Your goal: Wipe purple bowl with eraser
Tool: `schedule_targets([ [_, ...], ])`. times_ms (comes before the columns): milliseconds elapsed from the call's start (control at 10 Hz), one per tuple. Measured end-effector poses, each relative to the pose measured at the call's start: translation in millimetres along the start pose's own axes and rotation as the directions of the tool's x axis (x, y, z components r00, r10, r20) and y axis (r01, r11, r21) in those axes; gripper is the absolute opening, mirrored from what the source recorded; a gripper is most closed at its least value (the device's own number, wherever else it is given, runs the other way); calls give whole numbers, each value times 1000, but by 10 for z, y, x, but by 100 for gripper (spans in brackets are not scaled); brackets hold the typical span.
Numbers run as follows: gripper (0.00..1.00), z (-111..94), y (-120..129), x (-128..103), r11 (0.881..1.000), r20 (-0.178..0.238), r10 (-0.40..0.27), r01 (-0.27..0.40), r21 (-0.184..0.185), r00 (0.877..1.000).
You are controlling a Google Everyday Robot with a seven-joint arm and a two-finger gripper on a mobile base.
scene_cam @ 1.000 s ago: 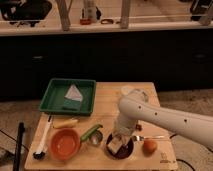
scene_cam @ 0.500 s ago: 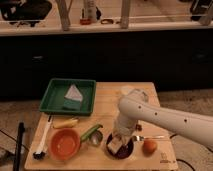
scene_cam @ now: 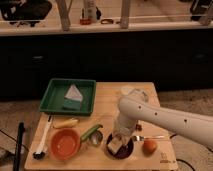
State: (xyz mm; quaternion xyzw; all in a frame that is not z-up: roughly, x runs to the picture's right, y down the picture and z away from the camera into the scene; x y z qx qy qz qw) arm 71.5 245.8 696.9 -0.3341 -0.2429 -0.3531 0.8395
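Camera view: gripper held over purple bowl right of orange bowl, closed above eraser; excess downward pressure could tip bowl or dislodge eraser.

Office-like lab: gripper over wooden table, dark cabinets.

The gripper is visible below the arm; beneath it, the purple bowl is half covered.
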Motion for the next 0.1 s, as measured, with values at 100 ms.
schedule_targets([
  [100,2,0,-1,0,1000,0,0,0,0,1000],
])
